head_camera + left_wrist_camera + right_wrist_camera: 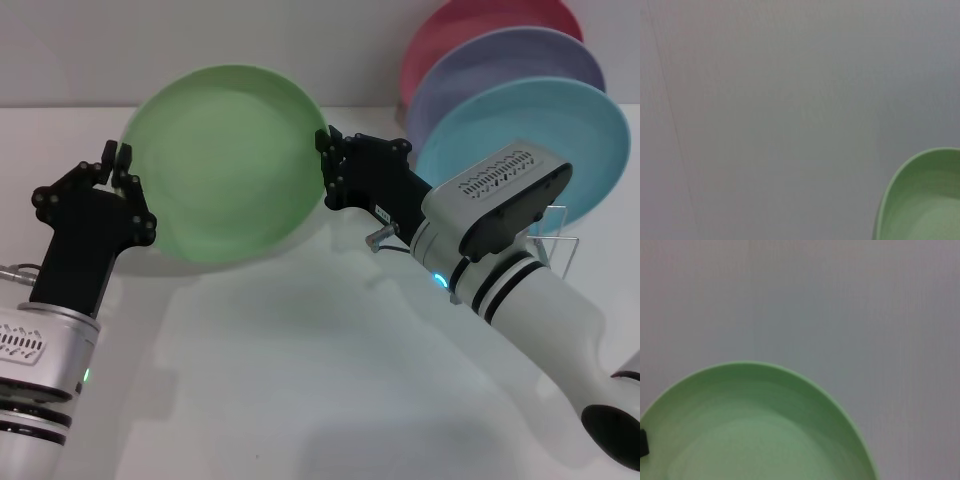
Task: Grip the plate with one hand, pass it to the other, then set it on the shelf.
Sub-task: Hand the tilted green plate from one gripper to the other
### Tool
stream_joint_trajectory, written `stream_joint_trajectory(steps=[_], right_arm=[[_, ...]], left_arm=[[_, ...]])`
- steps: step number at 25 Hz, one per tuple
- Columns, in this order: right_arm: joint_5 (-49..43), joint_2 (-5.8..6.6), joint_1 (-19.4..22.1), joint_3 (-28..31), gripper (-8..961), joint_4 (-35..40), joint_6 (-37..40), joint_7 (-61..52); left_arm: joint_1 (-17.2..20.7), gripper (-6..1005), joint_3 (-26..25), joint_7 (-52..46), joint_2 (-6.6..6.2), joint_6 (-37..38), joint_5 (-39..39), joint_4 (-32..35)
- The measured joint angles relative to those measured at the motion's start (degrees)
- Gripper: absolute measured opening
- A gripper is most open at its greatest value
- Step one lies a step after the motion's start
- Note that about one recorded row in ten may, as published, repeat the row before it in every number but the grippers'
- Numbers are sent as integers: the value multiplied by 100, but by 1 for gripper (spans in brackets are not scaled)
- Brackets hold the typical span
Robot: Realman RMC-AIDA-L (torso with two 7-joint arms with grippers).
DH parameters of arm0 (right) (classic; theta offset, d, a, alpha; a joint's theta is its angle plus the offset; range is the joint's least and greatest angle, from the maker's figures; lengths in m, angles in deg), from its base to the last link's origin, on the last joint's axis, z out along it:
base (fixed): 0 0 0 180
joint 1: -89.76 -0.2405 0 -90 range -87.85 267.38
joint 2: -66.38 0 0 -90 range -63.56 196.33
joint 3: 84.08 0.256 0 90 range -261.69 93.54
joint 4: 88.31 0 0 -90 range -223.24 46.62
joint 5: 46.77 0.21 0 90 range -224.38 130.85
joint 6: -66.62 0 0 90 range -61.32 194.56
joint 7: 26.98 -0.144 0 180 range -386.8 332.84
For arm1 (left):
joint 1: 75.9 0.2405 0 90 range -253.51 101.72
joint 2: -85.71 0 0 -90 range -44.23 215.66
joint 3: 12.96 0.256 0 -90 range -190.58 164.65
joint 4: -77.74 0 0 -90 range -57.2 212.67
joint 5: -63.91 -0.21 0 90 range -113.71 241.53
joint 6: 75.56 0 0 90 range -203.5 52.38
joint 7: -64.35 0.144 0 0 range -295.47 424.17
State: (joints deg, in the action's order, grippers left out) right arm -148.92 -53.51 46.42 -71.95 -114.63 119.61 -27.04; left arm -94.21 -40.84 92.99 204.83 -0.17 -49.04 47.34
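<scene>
The plate (225, 165) is held in the air above the white surface (300, 380), tilted nearly upright with its hollow toward the camera, between both arms. The right gripper (325, 165) has its jaws clenched on the plate's right rim. The left gripper (118, 165) stands at the left rim with a finger on either side of the edge; whether it presses or has let go, I cannot tell. This is judged the hand-over stage. The shelf (560, 245) stands well apart to the right, mostly hidden, already carrying blue (560, 125), lavender and pink plates; the upright tilt suits slotting.
</scene>
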Motion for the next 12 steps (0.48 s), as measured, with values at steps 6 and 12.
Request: stream_joint_trajectory(steps=[6, 12], right_arm=[[3, -1, -16, 15, 33, 3, 0, 9], [5, 0, -15, 39, 33, 4, 0, 11]], left_arm=[[-7, 126, -3, -94, -6, -7, -16, 12], [-48, 319, -15, -370, -10, -4, -16, 127]])
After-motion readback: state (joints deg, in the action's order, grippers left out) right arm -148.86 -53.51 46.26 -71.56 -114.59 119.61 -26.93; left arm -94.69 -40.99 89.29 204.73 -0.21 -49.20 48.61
